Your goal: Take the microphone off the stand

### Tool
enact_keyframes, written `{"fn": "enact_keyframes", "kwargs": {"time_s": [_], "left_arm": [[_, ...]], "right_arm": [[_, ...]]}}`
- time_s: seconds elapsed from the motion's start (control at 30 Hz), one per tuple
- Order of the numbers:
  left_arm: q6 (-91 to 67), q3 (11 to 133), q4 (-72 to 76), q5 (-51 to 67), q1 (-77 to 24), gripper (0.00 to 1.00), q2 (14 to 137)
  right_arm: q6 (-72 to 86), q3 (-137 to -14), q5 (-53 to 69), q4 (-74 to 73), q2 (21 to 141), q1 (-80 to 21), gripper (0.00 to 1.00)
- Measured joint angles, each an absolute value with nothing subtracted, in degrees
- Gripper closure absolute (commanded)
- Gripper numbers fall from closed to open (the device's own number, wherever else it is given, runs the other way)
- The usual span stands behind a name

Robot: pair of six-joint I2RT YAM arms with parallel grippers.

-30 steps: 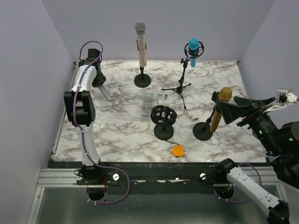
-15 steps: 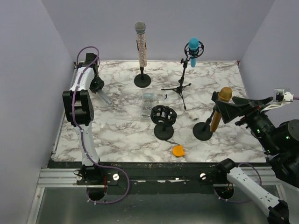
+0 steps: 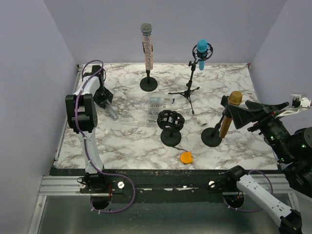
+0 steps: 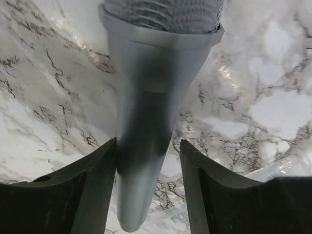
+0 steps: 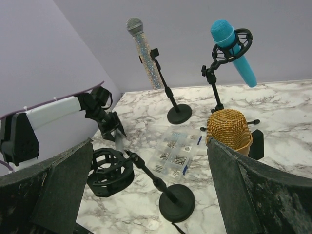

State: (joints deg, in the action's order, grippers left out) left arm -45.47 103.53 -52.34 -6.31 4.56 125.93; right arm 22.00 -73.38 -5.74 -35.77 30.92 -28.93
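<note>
Left gripper has lowered the silver microphone toward the table

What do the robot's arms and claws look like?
The left arm and right arm have white links and black joints, with a purple cable looping along each. The left claw and right claw each have two broad matte black fingers.

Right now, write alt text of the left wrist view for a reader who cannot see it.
A blurred silver microphone fills the centre, mesh head at the top and handle tapering downward, lying loose between the two dark fingers of the left gripper. Behind it lies the white marble table, with a clear plastic edge at lower right.
</note>
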Motion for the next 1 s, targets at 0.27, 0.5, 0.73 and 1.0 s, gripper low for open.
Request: {"fn": "enact_keyframes", "kwargs": {"time_s": [0.27,0.5,0.73,1.0], "left_arm": [[-47.86,99.81,-50.46,-5.41,5.28,0.43,124.60],[-47.62,99.81,-49.71,-5.17,5.61,0.02,124.40],[-47.40,97.19,-49.89,-5.23,5.61,0.02,117.34],[-47.33,89.84,-48.34,-3.81,5.10,0.02,98.02]], "right_arm": [[21.98,-74.26,-5.91,-36.10,30.33,-28.93,0.00],[22.00,-74.30,-6.15,-36.12,30.00,-28.93,0.00],[22.09,-74.11,-6.13,-35.99,30.06,-28.93,0.00],[23.14,-72.40,-5.72,-35.68,31.33,-28.93,0.00]]}}
